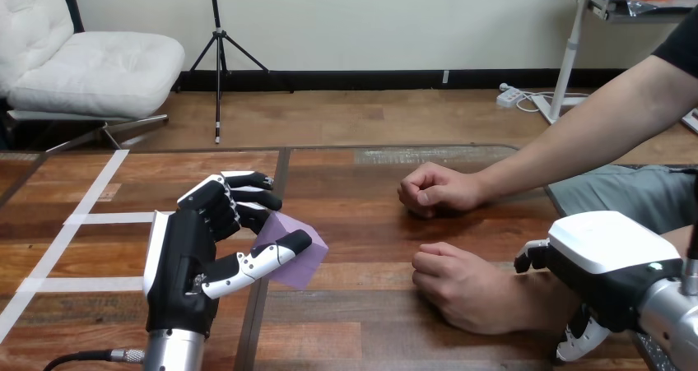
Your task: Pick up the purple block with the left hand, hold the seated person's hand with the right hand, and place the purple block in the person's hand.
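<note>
Purple block (298, 271) is held in the left hand (188, 256), tilted on a corner over the wooden table (370, 322); its lowest corner is clear of the wood. Well left of the block, white tape strips (90, 219) run across the tabletop. Just left of the block is the left hand, its silver forearm coming up from the bottom edge and its palm turned toward the block. The hand is closed round the block: fingers (247, 197) curl over the block's top left edge, and the thumb (263, 260) lies across its front face, so the block is pinched between them. Only the block's upper strip and its lower right part show past the thumb. Right of the block and apart from it, the person's farther hand (432, 192) rests on the table as a loose fist, knuckles toward the block. Right of the block and a bit nearer the camera, the person's nearer hand (457, 287) also rests on the table as a fist with nothing in it, not touching the block. Far right of the block, the right hand (609, 260) sits over the wrist of that nearer hand, white back shell up. Whether it grips the wrist or only rests against it can't be told.
</note>
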Action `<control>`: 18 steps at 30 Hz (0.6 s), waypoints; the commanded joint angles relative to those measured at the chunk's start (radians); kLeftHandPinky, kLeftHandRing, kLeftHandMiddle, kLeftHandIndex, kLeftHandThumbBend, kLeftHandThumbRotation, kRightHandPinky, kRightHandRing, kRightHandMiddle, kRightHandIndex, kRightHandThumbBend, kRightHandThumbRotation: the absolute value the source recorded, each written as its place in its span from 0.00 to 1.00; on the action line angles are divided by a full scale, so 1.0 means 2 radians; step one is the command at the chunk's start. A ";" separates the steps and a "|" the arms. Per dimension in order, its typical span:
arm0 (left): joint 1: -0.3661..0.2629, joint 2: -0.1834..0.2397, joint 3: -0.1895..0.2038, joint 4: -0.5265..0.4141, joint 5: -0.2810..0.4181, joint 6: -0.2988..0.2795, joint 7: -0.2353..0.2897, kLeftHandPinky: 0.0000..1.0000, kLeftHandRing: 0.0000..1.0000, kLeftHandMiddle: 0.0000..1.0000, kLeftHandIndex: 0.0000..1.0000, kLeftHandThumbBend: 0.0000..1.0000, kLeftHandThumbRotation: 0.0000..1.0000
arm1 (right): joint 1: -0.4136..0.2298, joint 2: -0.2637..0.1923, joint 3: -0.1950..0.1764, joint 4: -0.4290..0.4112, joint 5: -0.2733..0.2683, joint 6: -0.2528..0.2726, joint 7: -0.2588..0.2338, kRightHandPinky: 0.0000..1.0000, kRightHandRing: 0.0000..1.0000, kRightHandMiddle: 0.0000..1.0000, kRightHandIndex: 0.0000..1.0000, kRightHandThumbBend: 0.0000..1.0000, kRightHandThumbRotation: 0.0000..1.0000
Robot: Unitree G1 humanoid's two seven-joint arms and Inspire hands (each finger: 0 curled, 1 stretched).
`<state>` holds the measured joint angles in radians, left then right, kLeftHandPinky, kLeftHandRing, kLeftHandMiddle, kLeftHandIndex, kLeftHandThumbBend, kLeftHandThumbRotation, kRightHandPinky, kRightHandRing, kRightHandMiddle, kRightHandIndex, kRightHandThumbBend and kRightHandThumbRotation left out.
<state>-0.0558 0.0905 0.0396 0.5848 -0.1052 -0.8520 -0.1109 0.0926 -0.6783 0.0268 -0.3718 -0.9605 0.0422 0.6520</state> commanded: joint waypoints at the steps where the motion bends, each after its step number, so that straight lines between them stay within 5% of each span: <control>1: -0.013 -0.006 0.002 -0.032 -0.006 -0.012 -0.007 0.38 0.43 0.51 0.56 0.82 0.09 | -0.041 -0.010 0.011 0.010 -0.014 0.004 -0.007 0.75 0.77 0.78 0.77 0.85 0.04; 18: -0.002 -0.013 0.005 -0.055 -0.001 0.000 -0.007 0.36 0.42 0.51 0.55 0.83 0.09 | -0.065 -0.009 0.040 0.045 -0.038 0.009 -0.004 0.72 0.74 0.76 0.75 0.85 0.04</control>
<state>-0.0345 0.0703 0.0406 0.5380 -0.1073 -0.8517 -0.1261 0.0281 -0.6782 0.0919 -0.3102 -1.0209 0.0512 0.6520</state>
